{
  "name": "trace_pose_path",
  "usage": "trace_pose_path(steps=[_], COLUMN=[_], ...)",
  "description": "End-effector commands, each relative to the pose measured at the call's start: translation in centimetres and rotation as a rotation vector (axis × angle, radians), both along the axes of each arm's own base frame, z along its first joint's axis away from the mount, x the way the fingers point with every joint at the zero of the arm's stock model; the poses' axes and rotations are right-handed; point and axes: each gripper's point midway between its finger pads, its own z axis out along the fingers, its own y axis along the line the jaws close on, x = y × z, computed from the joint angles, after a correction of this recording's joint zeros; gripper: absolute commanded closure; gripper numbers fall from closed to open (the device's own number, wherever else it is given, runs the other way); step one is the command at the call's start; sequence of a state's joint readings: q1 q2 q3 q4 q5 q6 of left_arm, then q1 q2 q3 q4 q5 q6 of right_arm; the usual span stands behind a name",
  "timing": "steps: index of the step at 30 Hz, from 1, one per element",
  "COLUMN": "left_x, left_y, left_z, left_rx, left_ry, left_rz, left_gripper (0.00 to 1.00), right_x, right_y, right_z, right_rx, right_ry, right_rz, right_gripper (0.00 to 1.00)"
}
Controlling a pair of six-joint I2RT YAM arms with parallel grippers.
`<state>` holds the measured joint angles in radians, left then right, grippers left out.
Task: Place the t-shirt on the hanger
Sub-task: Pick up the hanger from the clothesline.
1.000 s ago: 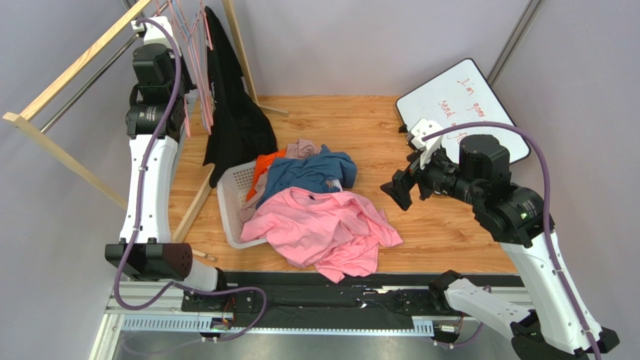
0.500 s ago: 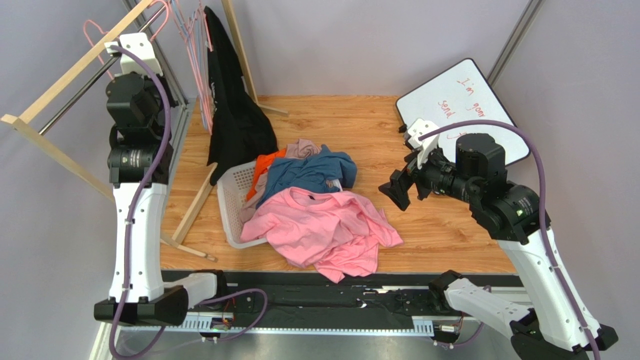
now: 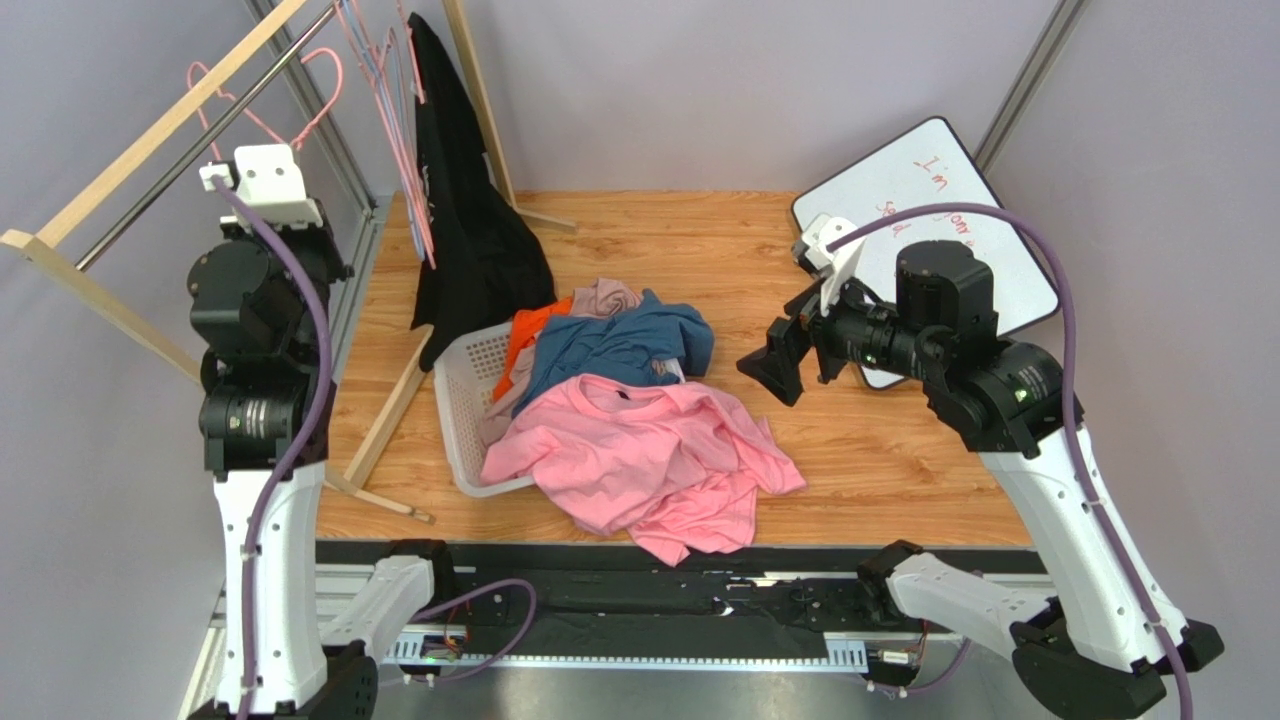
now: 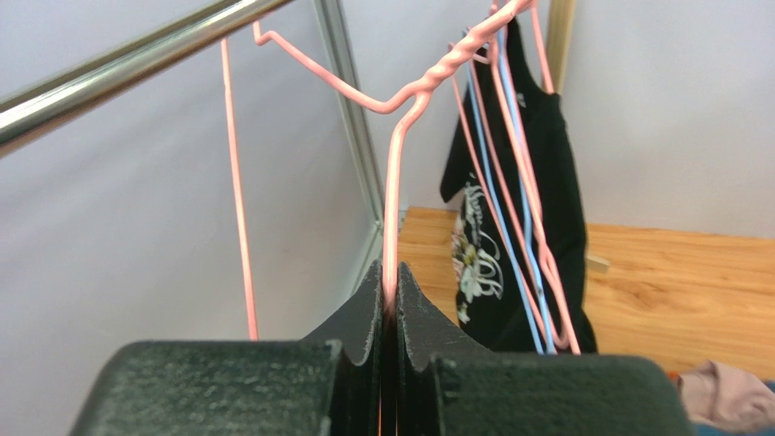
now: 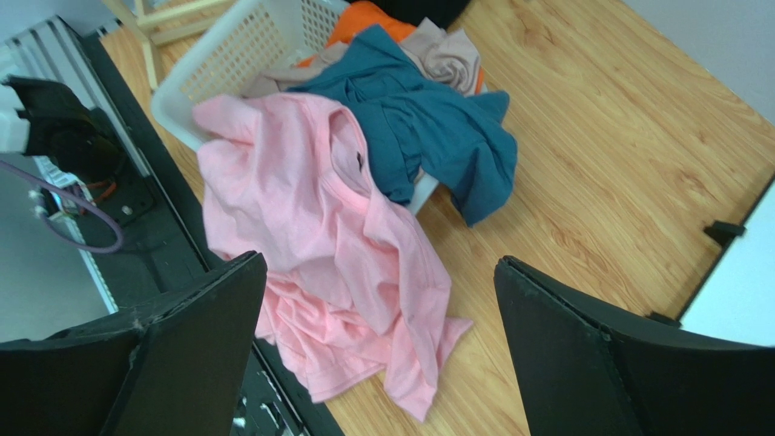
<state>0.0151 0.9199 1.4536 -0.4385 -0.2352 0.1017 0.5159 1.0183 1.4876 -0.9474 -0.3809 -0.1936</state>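
Left wrist view: the left pincer (image 4: pixel 389 304) is pressed together on the wire of the pink hanger (image 4: pixel 393 200), pinching it below the twisted neck, near the metal rail (image 4: pixel 118 73) at the far left. Other hangers and a black garment (image 4: pixel 528 227) hang just to its right. The light-pink t-shirt (image 3: pixel 646 450) lies crumpled on the bench (image 3: pixel 902 450), draped over the near rim of the white basket (image 3: pixel 463 375), with its hem at the bench's near edge. The right pincer (image 3: pixel 774 365) hovers spread wide above bare wood to the right of the shirt.
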Motion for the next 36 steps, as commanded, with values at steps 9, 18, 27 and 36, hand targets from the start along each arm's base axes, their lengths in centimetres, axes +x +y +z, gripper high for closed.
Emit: trace_pose_path(steps=[9,18,27,36], left_x=[-10.3,-15.2,-16.4,-16.6], left_y=[-8.0,-9.7,-9.1,-9.2], left_z=[-3.6,-4.8,-5.4,-6.0], left_rx=[-0.151,-0.156,-0.183,-0.229], left_ry=[0.009,-0.041,-0.06,-0.059], left_rz=[-0.422,-0.515,-0.475,-0.475], left_gripper=[1.0,1.0,1.0,1.0], right_x=[2.5,-0.3,-4.3,-5.9], right_y=[8.8,21.8,32.0,35.3], right_z=[13.0,19.3,17.2,15.1], right_rx=[0.765,0.895,0.877,0.85], right_ry=[0.085,0.1,0.138,0.154], right_rz=[0.046,0.199,0.283,0.287], right_gripper=[0.06,0.0,0.0,0.14])
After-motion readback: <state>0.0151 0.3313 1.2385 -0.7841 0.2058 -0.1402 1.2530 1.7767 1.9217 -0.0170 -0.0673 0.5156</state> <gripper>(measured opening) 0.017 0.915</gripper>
